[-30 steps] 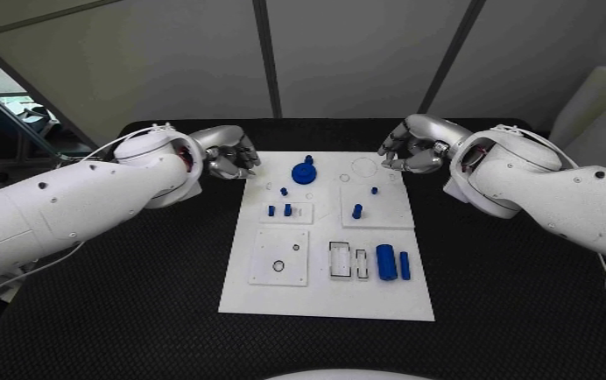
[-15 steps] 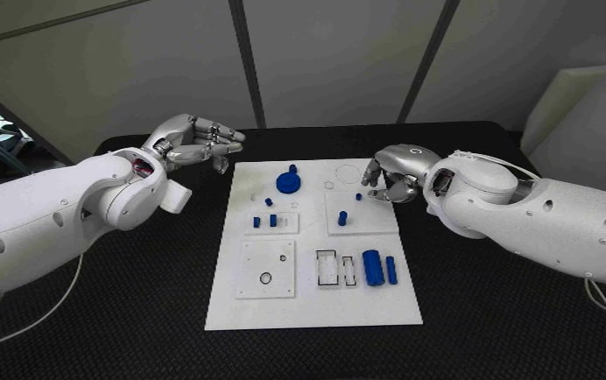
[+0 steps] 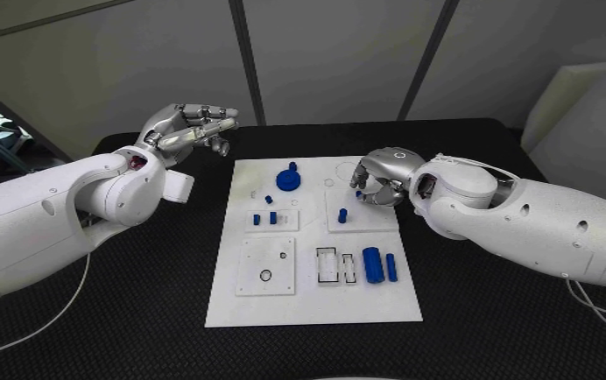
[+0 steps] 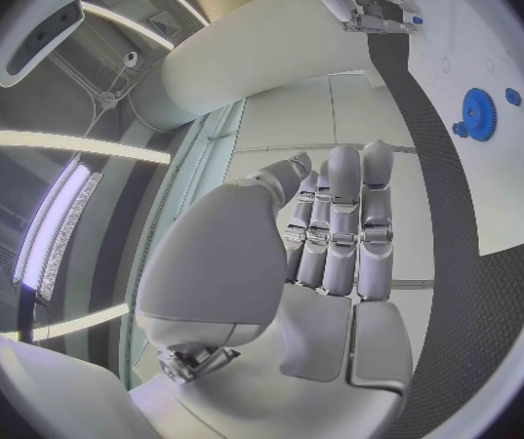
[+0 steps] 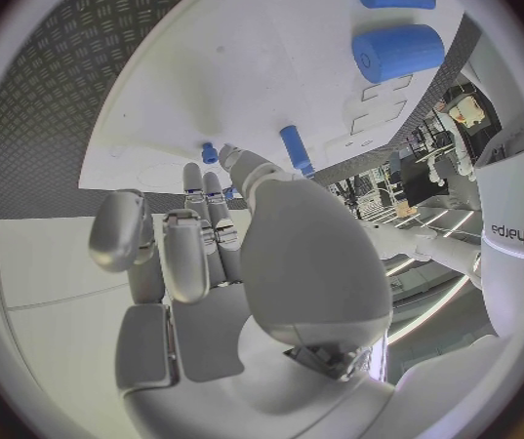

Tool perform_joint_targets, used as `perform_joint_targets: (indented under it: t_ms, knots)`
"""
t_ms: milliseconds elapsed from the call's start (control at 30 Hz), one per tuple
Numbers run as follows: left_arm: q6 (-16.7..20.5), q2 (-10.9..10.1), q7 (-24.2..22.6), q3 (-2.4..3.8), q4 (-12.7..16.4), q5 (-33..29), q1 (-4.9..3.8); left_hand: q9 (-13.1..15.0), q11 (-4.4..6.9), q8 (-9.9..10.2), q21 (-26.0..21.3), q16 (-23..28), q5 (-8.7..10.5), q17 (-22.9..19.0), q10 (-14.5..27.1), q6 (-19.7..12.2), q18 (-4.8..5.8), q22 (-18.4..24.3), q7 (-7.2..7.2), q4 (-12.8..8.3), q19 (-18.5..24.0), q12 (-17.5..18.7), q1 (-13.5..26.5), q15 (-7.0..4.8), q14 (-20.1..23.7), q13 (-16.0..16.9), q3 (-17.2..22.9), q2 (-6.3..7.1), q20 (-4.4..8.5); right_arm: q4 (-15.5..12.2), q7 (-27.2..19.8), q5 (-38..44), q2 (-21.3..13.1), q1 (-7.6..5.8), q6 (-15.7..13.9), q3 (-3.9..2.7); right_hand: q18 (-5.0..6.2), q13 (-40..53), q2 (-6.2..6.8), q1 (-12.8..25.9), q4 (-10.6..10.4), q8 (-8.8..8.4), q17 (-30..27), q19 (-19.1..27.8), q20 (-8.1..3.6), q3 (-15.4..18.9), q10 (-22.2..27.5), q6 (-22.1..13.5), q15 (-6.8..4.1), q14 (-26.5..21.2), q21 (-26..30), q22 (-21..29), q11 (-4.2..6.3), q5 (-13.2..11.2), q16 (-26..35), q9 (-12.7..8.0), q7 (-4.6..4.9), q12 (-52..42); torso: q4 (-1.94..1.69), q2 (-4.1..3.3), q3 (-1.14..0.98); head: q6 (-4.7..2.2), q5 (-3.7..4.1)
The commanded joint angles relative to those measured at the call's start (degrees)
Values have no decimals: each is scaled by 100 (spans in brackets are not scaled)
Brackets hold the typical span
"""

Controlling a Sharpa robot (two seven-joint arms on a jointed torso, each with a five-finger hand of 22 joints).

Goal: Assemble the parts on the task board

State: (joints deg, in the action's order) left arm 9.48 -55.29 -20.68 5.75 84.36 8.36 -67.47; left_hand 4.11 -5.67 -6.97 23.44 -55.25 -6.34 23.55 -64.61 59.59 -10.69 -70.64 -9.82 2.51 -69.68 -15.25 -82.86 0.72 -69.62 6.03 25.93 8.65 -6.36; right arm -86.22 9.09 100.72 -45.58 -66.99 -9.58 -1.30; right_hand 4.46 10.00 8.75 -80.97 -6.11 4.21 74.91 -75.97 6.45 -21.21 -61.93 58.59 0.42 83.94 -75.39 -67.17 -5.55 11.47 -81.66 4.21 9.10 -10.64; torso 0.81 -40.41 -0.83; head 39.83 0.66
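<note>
1. Right hand point(image 3: 379, 179) hovered over the task board point(image 3: 313, 306) at its far right portion, fingers curled downward with nothing visibly held — whether a fingertip touched a part could not be told.
2. Just beside that hand, toward the robot, stood a small upright blue peg point(image 3: 342, 215) on the right-hand sub-plate; a smaller blue part point(image 3: 359, 194) sat all but under the fingers.
3. Left hand point(image 3: 189, 130) was raised well clear of the board off its far left corner, fingers extended and close together, holding nothing.
4. Blue gear point(image 3: 288, 179) lay near the board's far edge, between the two hands; the large blue cylinder point(image 3: 373, 264) and slim blue rod point(image 3: 391, 267) lay nearer the robot, long axes running away from it.
5. Judged from this, the right hand was the nearer to the pegs — any pick there fell to it.
</note>
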Motion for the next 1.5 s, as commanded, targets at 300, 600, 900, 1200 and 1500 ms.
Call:
perform_joint_targets:
  t_ms: [300,600,900,1200,1500]
  knots:
    - [-14,-3,-99,1,19,-255,-7,-16,-12,-17,-64,57,7,-32,112,-23,35,24,-42,-34,49,-77,11,21,62,15,-34,-83,-3,19,152,265,58,15,354,2,36,-57,-106,-242,190,90,116,-81,-21,-259,-430,305,-38,348,-102,-128,102,-47,-41,60,-41,-71,2,4,-6,54,-13]
    - [102,22,-260,1,11,-256,-7,-18,-19,-19,-79,63,10,-47,140,-40,37,33,-49,-47,59,-110,27,27,72,25,-65,-67,-9,63,353,430,143,45,515,3,32,-91,-164,-261,263,86,125,-84,-36,-365,-489,347,-48,349,-117,-146,110,-91,-55,63,-47,-41,-5,3,3,90,-17]
    - [99,8,-273,1,13,-256,-8,-20,-21,-22,-90,66,9,-56,158,-50,36,40,-53,-50,63,-133,39,31,77,31,-83,-66,-13,72,507,563,198,94,231,4,8,-85,-331,-305,393,185,182,-159,-80,-529,-737,595,-106,362,-212,-283,177,-141,-100,115,-111,-81,-4,9,-3,108,-44]
    - [93,8,-251,1,-48,-257,-8,-25,-30,-13,-103,72,7,-71,190,-85,35,48,-65,-77,69,-162,30,34,87,38,-100,-54,-16,-123,600,641,94,111,-165,2,-12,-82,-360,-288,518,212,209,-210,-116,-665,-867,697,-134,369,-280,-378,209,-148,-126,141,-134,-53,6,12,-9,110,-62]
    - [61,30,-225,1,-110,-257,-8,-26,-34,-11,-108,75,7,-76,202,-97,35,51,-70,-80,71,-172,35,38,92,40,-108,-51,-18,-504,544,506,-113,109,-684,-7,-12,-95,-291,-180,541,193,196,-198,-118,-671,-872,700,-132,366,-282,-379,205,-119,-125,144,-134,5,4,18,-5,99,-88]
